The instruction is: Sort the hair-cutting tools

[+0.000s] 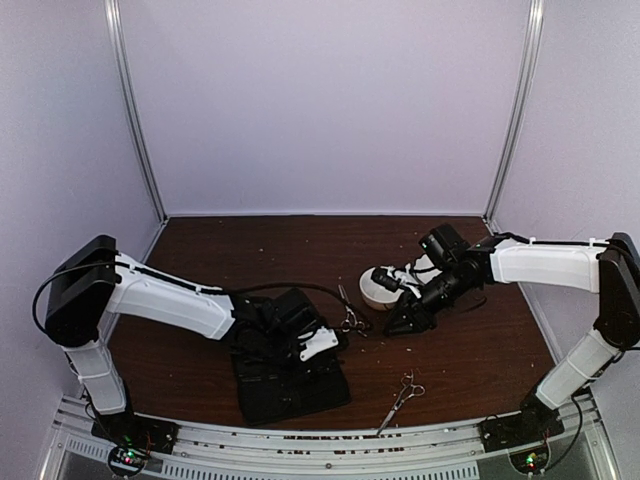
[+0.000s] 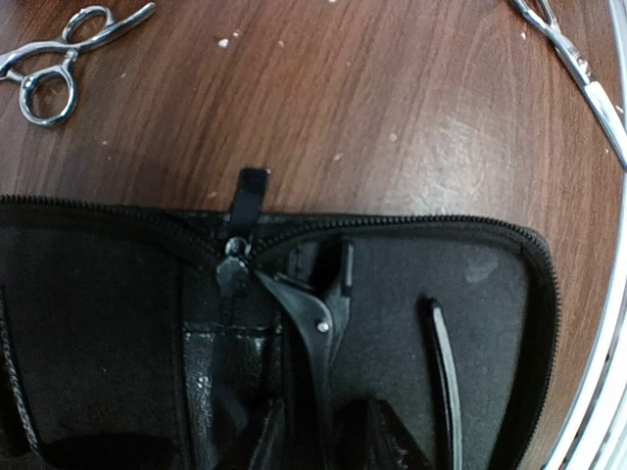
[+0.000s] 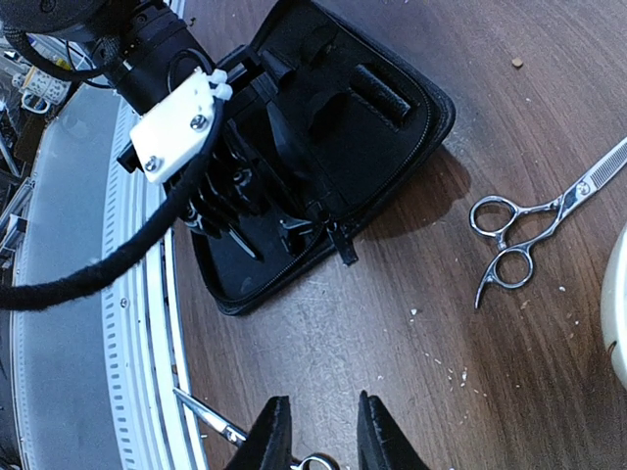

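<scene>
Right pincer (image 3: 324, 436), jaws apart, hung by slim silver ring-handled scissors (image 3: 211, 414), presumably for my grasp; left pincer (image 2: 328, 441): I couldn't tell its state.

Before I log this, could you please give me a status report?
Right tool open, empty. Left tool over open case, grip unclear. Scissors beside case, second scissors farther right, both loose. Nothing blocking.

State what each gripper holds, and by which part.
Right gripper: nothing, open and empty. Left gripper: cannot be told; it sits low over the open case.
</scene>
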### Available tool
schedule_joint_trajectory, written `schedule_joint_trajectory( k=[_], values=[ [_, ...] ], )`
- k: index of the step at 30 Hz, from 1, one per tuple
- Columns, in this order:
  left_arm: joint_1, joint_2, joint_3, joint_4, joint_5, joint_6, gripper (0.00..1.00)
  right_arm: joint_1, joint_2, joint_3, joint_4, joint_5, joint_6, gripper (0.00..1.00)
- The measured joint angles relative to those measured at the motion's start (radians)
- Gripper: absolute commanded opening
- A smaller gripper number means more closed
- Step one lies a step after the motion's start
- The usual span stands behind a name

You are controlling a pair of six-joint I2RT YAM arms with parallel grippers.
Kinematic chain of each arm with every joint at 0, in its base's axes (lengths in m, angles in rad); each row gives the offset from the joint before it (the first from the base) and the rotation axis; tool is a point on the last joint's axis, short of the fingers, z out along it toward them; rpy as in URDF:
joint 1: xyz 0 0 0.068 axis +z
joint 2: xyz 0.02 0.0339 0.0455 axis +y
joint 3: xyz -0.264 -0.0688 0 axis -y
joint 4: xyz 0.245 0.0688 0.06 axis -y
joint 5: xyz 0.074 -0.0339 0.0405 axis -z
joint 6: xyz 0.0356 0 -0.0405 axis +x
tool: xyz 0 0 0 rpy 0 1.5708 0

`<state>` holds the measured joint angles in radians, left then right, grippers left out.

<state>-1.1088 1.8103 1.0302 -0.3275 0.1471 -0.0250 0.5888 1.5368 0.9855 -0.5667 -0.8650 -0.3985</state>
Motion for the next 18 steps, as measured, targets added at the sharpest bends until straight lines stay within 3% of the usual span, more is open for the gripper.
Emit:
schedule_joint_trajectory(
  k=[9, 18],
  values=[
    [-0.008, -0.024, 0.016, -0.048, -0.021, 0.0, 0.42, 0.0, 0.0, 0.006, -0.01, 0.003, -0.015, 0.26],
    [-0.008, 0.0, 0.127, -0.024, -0.039, -0.017, 0.38, 0.0, 0.0, 0.011, -0.025, 0.006, -0.023, 0.26]
  ],
)
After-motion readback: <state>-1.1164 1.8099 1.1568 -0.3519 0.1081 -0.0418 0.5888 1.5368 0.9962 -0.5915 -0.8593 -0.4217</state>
